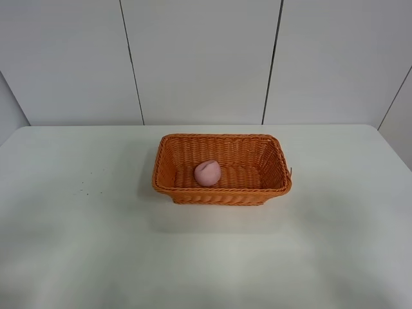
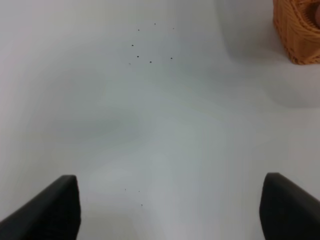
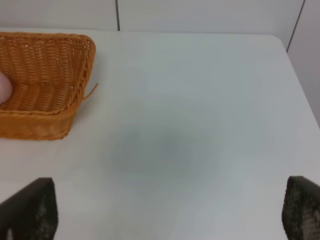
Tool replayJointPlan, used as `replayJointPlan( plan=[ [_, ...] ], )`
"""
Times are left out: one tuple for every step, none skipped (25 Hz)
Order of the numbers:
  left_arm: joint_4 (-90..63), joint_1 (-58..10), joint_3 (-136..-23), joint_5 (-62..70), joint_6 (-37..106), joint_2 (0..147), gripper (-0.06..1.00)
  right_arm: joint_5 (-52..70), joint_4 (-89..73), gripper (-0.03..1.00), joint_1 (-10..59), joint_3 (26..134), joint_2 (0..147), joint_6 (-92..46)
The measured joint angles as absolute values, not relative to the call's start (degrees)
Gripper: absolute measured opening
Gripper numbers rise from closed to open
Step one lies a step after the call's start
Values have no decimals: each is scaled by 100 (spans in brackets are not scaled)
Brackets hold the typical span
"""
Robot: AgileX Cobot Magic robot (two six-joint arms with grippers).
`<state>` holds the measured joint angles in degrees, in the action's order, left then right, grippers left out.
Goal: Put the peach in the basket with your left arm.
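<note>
From the high camera, a white table (image 1: pixel 77 244) fills the lower part of the scene, with pale wall panels (image 1: pixel 199 58) behind it. An orange wicker basket (image 1: pixel 222 193) sits near the middle of the table. The peach (image 1: pixel 207 172) lies inside it, on the basket floor, toward the near wall and a little left of centre. Neither arm appears in this view.

From the left wrist camera, the left gripper (image 2: pixel 170 210) hangs above bare table, looking down on it. Only its 2 dark fingertips (image 2: pixel 52 207) show, at opposite edges of the picture, spread wide with nothing between them. A few tiny dark specks (image 2: pixel 145 50) dot the table ahead. One corner of the basket (image 2: pixel 297 35) shows at the far edge, well apart from the fingers. A sliver of something pinkish shows inside it at the frame's edge; it may be the peach, but I cannot tell.

From the right wrist camera, the right gripper (image 3: pixel 172 217) also hangs over bare table, its 2 dark fingertips (image 3: pixel 32 212) set wide apart and holding nothing. The basket (image 3: pixel 47 120) stands ahead and to one side, well apart from the fingers. The peach (image 3: pixel 5 90) peeks in at the picture's edge, inside the basket.
</note>
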<state>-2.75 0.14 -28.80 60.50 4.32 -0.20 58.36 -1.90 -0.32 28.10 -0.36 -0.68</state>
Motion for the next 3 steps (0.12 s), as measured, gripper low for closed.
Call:
replayJointPlan(
  plan=[
    [-275,14,-2880,6050,432,-20,76,5836,-190,69,-32,2810,-36,-68],
    [-275,14,-2880,6050,432,-20,76,5836,-190,69,-32,2810,-36,-68],
    [-275,14,-2880,6050,432,-20,76,5836,-190,69,-32,2810,-36,-68]
  ],
)
